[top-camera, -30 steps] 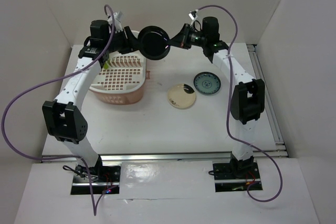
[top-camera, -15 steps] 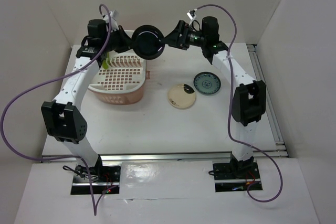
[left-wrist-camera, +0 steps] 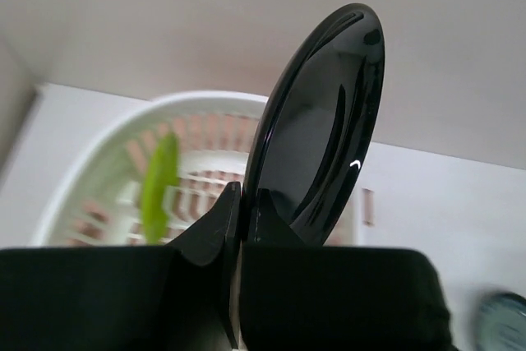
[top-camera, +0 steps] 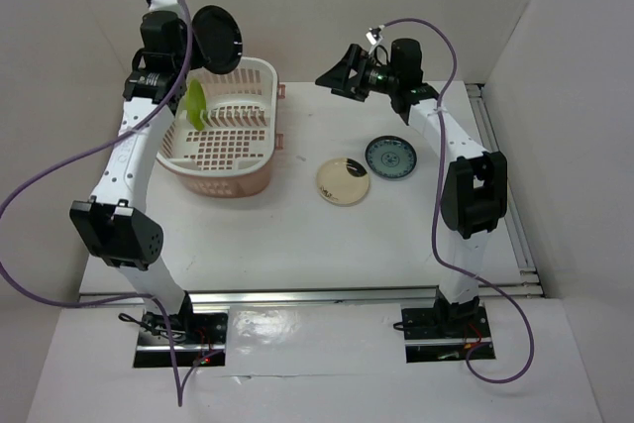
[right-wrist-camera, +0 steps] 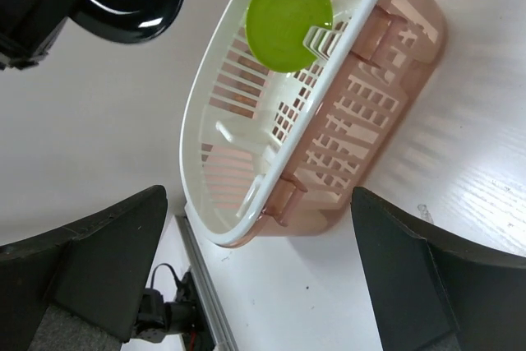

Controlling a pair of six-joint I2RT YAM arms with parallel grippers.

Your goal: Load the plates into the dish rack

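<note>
The left tool [left-wrist-camera: 241, 221] pinches the lower rim of the black plate [left-wrist-camera: 316, 121], which is round, shallow and glossy, with one small glint. The plate stands on edge, rising from the tool's fingers and leaning a little sideways. Below the tool is the pink dish rack [top-camera: 260, 71], where the green plate [left-wrist-camera: 158, 187] stands upright. The right tool [top-camera: 325, 79] is spread wide and holds nothing. The cream plate [top-camera: 343, 181] and the teal plate [top-camera: 391, 157] lie flat on the bench [top-camera: 297, 235] below it.

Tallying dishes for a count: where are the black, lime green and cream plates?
black plate [top-camera: 218, 39], top external view, middle of its disc
lime green plate [right-wrist-camera: 289, 20], right wrist view, middle of its face
cream plate [top-camera: 343, 181], top external view, its middle
</note>
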